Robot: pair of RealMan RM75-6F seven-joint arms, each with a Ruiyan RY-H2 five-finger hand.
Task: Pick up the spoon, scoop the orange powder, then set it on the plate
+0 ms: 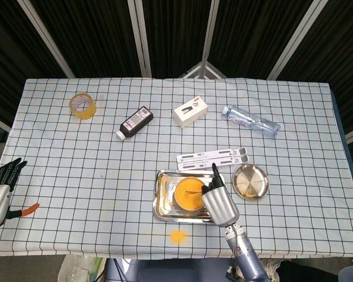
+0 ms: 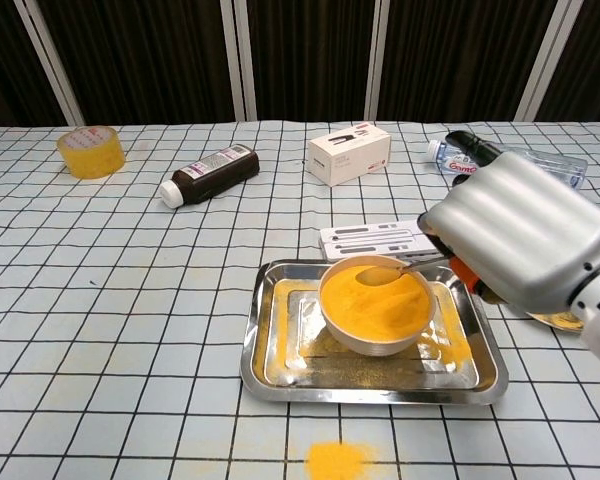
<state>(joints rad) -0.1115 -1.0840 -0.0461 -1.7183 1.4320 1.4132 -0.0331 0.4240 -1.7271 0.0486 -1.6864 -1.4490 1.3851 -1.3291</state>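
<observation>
Checked cloth point(image 1: 76, 158) covers the whole table in front of us, white with a dark grid, and behind it hang black curtains point(image 1: 94, 35) split by pale slanted poles. Along the far side lie a roll of yellow tape point(image 1: 82, 106), a dark bottle point(image 1: 135, 123) on its side, a small white box point(image 1: 190, 112) and a clear water bottle point(image 1: 250, 120) lying flat. Two long white strips point(image 1: 212, 158) rest just behind a steel tray point(image 2: 265, 345). In the tray stands a bowl point(image 2: 355, 345) full of orange powder point(image 2: 375, 302), and some powder is spilled on the cloth point(image 2: 337, 460) near the front edge. A small round plate point(image 1: 250, 181) sits just right of the tray.

Our right hand point(image 2: 520, 240) hangs over the tray's right side, back upward, fingers curled around the spoon point(image 2: 385, 273), whose tip dips into the powder in the bowl. Our left hand point(image 1: 1, 188) hovers above the table's left edge with dark fingers spread, holding nothing.
</observation>
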